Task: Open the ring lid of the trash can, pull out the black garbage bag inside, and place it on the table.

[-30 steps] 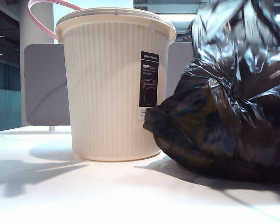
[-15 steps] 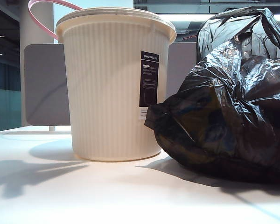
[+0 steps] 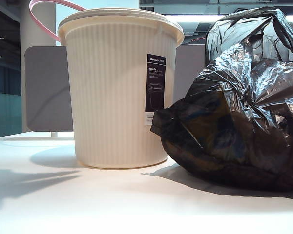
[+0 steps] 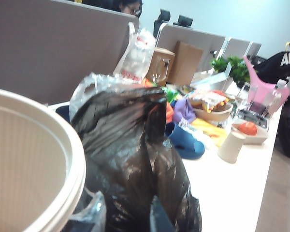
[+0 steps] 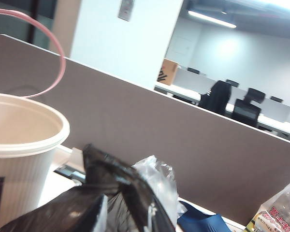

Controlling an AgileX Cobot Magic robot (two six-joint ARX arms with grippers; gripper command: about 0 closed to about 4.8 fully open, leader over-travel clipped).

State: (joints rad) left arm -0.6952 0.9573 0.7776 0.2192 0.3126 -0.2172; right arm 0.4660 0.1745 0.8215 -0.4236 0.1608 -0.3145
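The cream ribbed trash can stands on the white table, with its dark label facing me. The pink ring lid stands tipped up behind the can's rim. The glossy black garbage bag lies on the table, right of the can and against it. No gripper shows in the exterior view. My left gripper is beside the can's rim, and the bag fills the gap between its fingertips. My right gripper hovers over the bag's twisted neck. A grip cannot be made out on either.
A brownish-grey partition runs along the table's back edge. Beyond the bag lie a dark blue slipper, a cream cup, a bowl, snack packets and a pink watering can. A clear plastic bag sits by the black one.
The bag's top has sunk and the bag has settled onto the table. The arm's shadow on the front left of the table has thinned. The can and ring lid are unmoved.
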